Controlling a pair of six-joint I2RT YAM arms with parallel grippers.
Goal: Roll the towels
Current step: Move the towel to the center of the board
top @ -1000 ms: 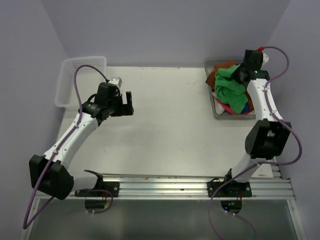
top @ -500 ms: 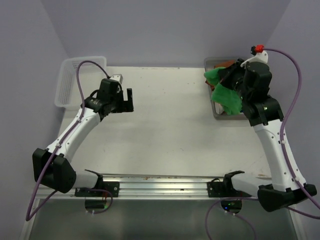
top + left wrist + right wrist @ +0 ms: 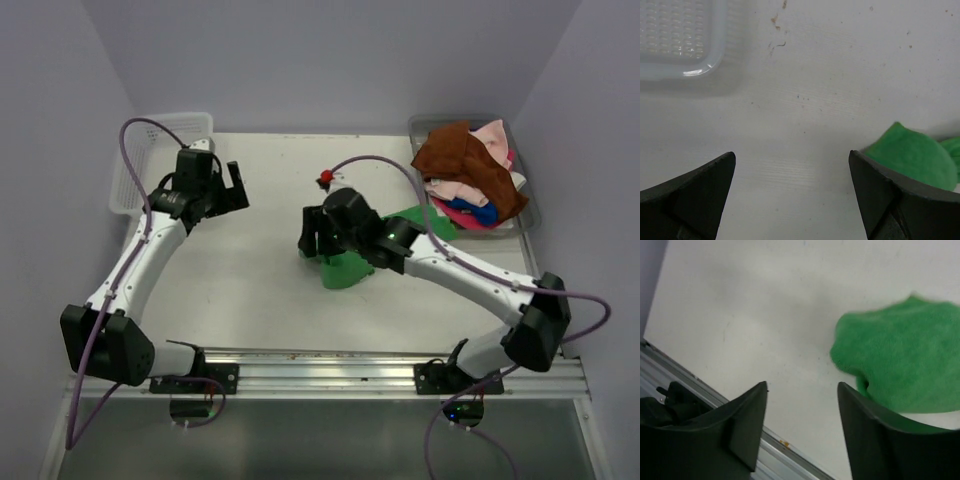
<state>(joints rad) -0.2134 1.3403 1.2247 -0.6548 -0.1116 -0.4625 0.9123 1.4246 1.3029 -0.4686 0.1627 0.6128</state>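
Beside the right claw (image 3: 801,387) (jaws apart) lies a green towel (image 3: 900,355).

White basket (image 3: 165,122) far left — tray (image 3: 417,127) far right

Soft, fuzzy terry-cloth green towel (image 3: 900,355) on a matt white table (image 3: 270,290) marked with small specks and scuffs. At far left, a glossy, translucent white plastic basket (image 3: 700,70) with a mesh texture. Along the near edge, a brushed metal rail (image 3: 330,362).
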